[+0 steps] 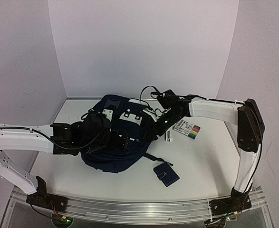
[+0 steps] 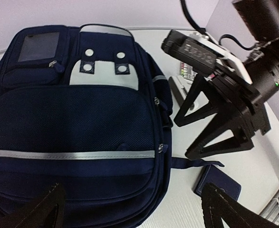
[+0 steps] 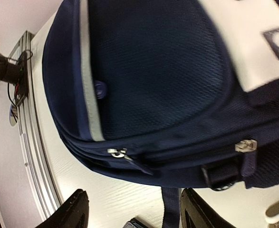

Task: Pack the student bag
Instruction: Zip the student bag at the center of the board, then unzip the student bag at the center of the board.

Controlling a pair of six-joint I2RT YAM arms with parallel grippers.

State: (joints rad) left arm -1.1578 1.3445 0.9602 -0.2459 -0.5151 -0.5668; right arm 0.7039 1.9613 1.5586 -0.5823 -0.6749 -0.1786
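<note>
Our left tool [image 2: 134,209] and right tool [image 3: 134,211], open and empty, crowd over the student bag [image 2: 72,128]; we risk them colliding at its three o'clock.

The left gripper [image 1: 113,138] and right gripper [image 1: 149,131] sit over the large navy-blue fabric backpack [image 1: 114,159]. Just right of the right claw lies a flat coloured marker pack [image 1: 187,128].

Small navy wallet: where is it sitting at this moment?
In the top external view the wallet lies on the table, right of centre, just past the student bag's near right corner.
</note>
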